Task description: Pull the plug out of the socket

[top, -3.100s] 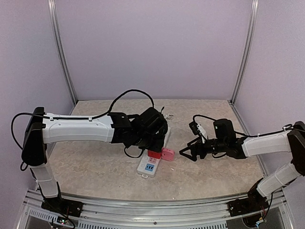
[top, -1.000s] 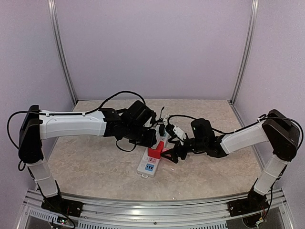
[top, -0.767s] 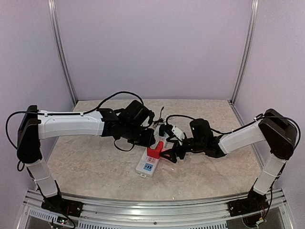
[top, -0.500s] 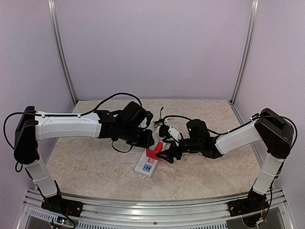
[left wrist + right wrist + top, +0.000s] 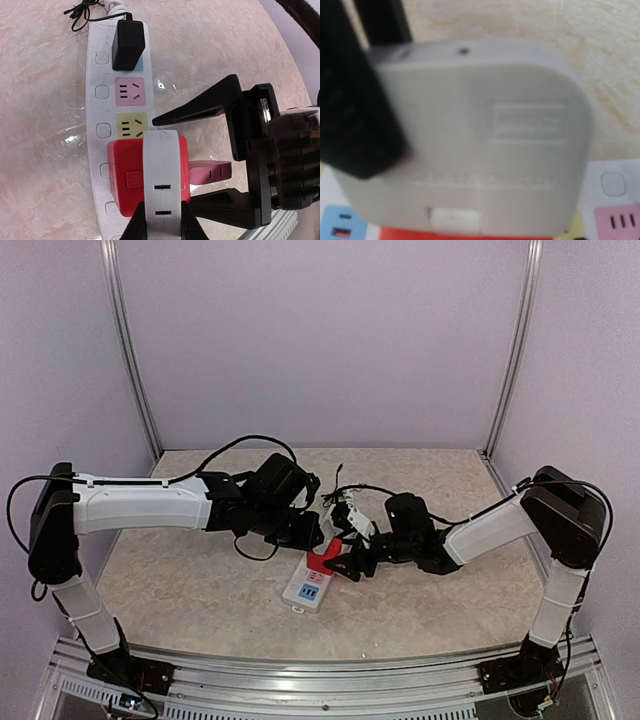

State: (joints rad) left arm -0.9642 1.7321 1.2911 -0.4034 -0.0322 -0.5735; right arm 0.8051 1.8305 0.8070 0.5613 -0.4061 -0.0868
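The left arm [image 5: 150,508] is a long white tube with chunky black joints. A thin black cable [image 5: 250,437] loops over it. The right arm [image 5: 488,531] looks the same: white in the middle, with a big round black joint [image 5: 562,512] at one end. The right gripper [image 5: 345,562] is all black. It has two long pointed fingers [image 5: 200,106] and a body with ridges like little steps.
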